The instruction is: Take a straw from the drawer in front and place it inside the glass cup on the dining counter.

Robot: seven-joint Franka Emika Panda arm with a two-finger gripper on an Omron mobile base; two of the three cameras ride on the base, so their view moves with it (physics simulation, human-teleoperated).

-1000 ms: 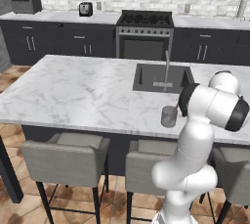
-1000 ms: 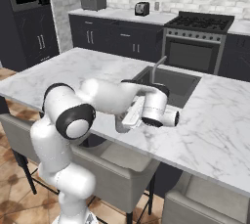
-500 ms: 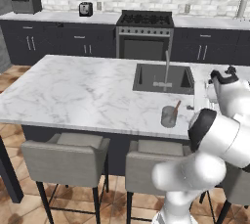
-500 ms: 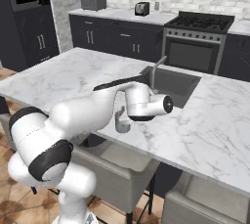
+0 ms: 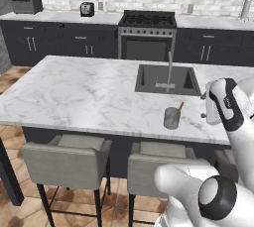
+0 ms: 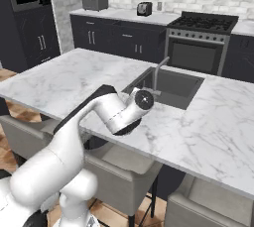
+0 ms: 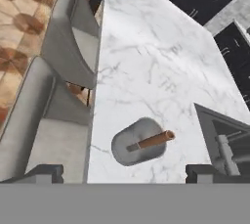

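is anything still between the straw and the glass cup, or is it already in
Nothing visible stands between them: the straw already sits inside the glass cup on the dining counter, leaning on its rim with its top end poking out. The pincer is above the cup, open, fingertips apart and holding nothing.

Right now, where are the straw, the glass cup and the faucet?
straw (image 7: pixel 151 141), hand view, mid shaft.
glass cup (image 5: pixel 171 118), left base view, front wall.
faucet (image 5: pixel 169 68), left base view, upright stem.

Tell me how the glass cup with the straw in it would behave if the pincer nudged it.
The glass cup looks small, probably light, likely sliding on the smooth dining counter. The leaning straw might shift, and it stands near the edge, so could fall.
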